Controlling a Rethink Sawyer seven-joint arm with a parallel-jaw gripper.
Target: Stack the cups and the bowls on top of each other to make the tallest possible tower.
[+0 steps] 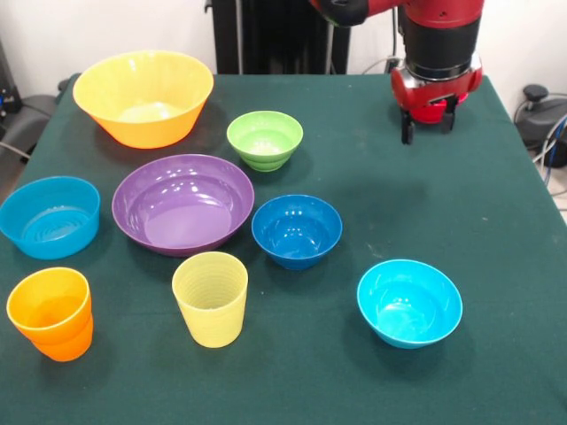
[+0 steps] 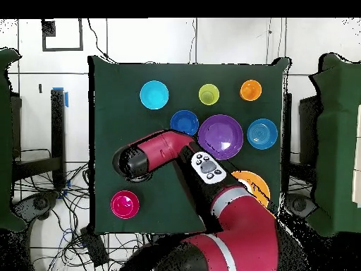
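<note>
Overhead view alone lists a red bowl (image 2: 125, 204) standing apart near the robot's base; cups and bowls are spread singly, unstacked. Gripper (image 1: 430, 124) is held above bare table (image 1: 461, 221), touching nothing; its fingers are wide open.

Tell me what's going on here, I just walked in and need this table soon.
A robot arm is meant to stack cups and bowls into a tower. Its gripper hangs over the table's far right corner in the front view, close to a red bowl seen from overhead. The other pieces, like the purple bowl and yellow cup, sit spread out, untouched.
</note>
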